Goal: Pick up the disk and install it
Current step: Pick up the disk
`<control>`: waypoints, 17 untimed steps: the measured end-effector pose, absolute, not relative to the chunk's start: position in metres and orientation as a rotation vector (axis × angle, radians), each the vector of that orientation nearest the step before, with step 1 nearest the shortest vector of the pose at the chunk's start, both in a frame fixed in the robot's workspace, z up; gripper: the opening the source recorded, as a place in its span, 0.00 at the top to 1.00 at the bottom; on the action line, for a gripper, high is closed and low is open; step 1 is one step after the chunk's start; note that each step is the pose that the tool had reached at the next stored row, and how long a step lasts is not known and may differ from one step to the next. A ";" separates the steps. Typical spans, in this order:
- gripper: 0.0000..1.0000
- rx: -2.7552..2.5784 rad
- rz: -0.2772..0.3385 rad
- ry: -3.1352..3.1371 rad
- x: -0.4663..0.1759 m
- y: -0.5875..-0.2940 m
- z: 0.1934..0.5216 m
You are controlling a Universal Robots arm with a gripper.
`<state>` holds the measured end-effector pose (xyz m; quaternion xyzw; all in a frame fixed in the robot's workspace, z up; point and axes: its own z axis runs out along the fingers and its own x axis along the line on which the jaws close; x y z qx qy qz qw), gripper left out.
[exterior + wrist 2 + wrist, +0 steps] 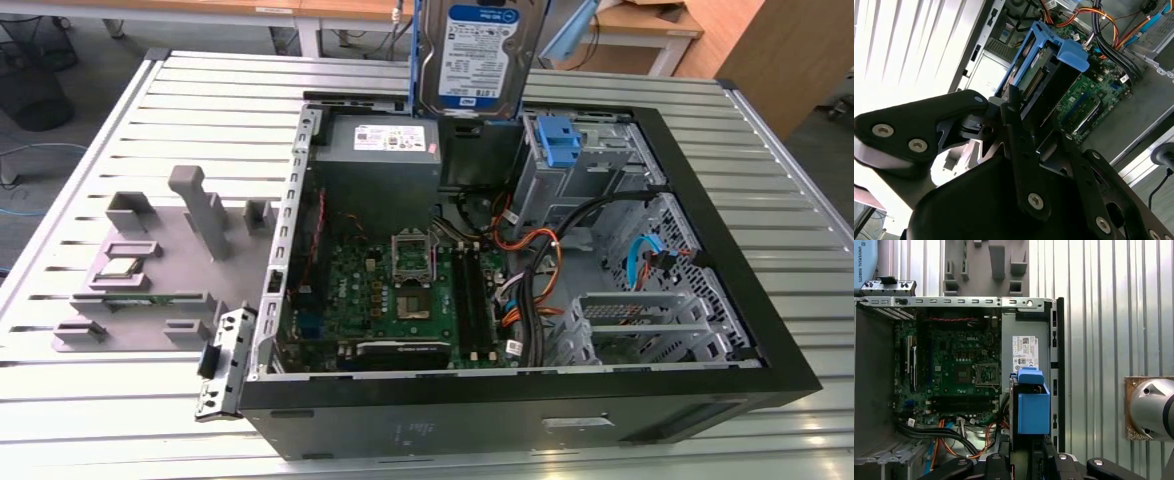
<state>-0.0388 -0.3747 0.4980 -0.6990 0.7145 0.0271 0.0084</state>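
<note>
Ribbed metal slats form the desk [160,90], and an open black computer case [534,410] lies on it with its side panel off. Beside the case, toward the exterior view's left, sit grey fixture blocks [147,260]. Inside the case on that side is the green motherboard [400,290], with the grey power supply [380,160] against the far wall.

Above that far wall, just to the exterior view's right of the power supply, the disk [474,55] hangs upright in the air with its label facing the camera, touching nothing in the case. In the second wrist view the claw [1031,106] is closed on the disk, its black fingers [1020,145] pressing opposite faces, and the blue handle tab points away from the wrist.

Further right in the case a blue bracket [555,140] stands in the metal drive cage [601,165], with orange and black cables [534,250] looping in front of it.

The step in hand looks like carrying the disk to its bay. Done well, the carrier stays square to the cage rails, the tab end stays free of the claw, and the descent is slow. The cables look the likeliest snag, so the path should stay on the cage side of them. A skewed entry could jam the plastic carrier.
</note>
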 end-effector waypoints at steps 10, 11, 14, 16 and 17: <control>0.65 -2.184 0.085 2.233 -0.039 -0.382 0.498; 0.65 -2.184 0.085 2.233 -0.039 -0.382 0.498; 0.65 -2.184 0.085 2.233 -0.039 -0.384 0.498; 0.65 -2.184 0.085 2.233 -0.039 -0.385 0.498; 0.65 -2.184 0.085 2.233 -0.039 -0.385 0.498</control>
